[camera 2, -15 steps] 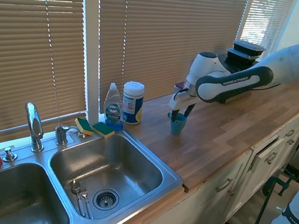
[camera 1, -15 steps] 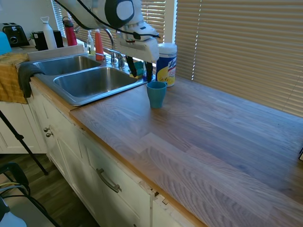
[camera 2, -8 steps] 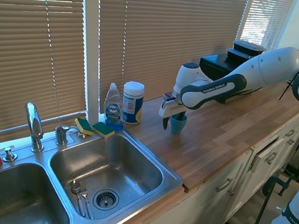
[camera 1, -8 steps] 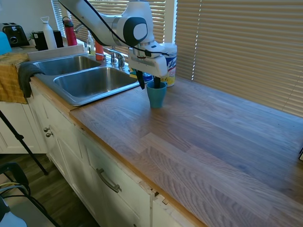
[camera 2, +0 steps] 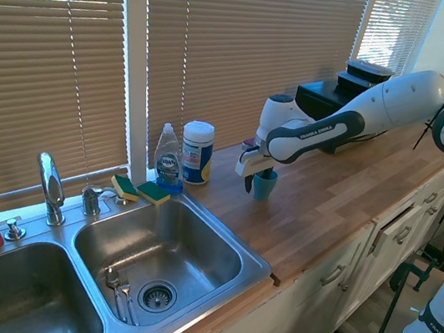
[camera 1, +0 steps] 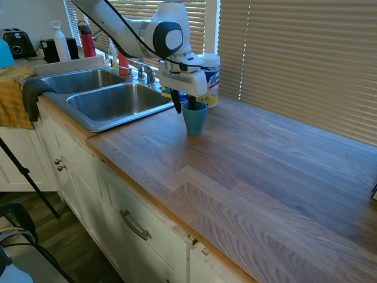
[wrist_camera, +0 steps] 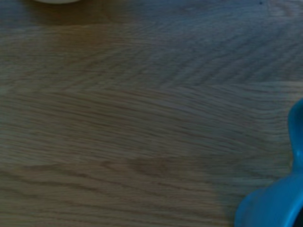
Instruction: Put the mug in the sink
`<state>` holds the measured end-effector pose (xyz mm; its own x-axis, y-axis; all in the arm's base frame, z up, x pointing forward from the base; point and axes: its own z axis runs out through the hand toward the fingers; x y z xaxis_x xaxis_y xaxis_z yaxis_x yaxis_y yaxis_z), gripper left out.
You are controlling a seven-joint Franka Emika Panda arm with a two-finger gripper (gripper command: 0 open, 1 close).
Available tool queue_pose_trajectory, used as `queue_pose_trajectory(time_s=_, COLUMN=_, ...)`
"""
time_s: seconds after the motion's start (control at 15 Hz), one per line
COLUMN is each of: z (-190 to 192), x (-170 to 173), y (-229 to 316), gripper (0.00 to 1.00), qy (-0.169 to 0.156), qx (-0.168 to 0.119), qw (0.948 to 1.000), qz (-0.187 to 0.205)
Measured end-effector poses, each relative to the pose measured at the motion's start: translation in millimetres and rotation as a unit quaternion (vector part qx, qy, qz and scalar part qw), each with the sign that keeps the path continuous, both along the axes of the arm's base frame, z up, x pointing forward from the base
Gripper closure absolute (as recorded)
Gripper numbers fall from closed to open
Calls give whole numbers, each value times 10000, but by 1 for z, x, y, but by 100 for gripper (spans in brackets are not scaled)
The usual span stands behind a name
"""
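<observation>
The mug (camera 1: 195,118) stood upright on the wooden countertop (camera 1: 253,171), just beside the right edge of the sink (camera 1: 112,103) and near the white-and-yellow canister (camera 1: 207,79). The gripper (camera 1: 184,106) was lowered over the mug rim, with one finger (camera 1: 192,104) inside the cup and the other outside its sink-side wall (camera 1: 176,101); the fingers were apart and straddled the wall, not clamped on it. The inside of the mug could not be seen. In the second exterior view, the near basin (camera 2: 159,251) held cutlery (camera 2: 120,290) beside the drain. A dish-soap bottle (camera 2: 169,158) and two sponges (camera 2: 140,190) sat on the sink ledge behind that basin. The wrist view showed a blurred teal edge of the mug (wrist_camera: 274,203) against wood grain.
</observation>
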<state>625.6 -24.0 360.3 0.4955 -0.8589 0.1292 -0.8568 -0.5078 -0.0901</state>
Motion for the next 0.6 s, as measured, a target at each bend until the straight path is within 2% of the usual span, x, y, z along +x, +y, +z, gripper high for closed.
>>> queue_pose_trajectory(time_s=0.6, z=-16, x=-3, y=-4, gripper=100, qy=91, qx=-4, qw=10000, qz=-31)
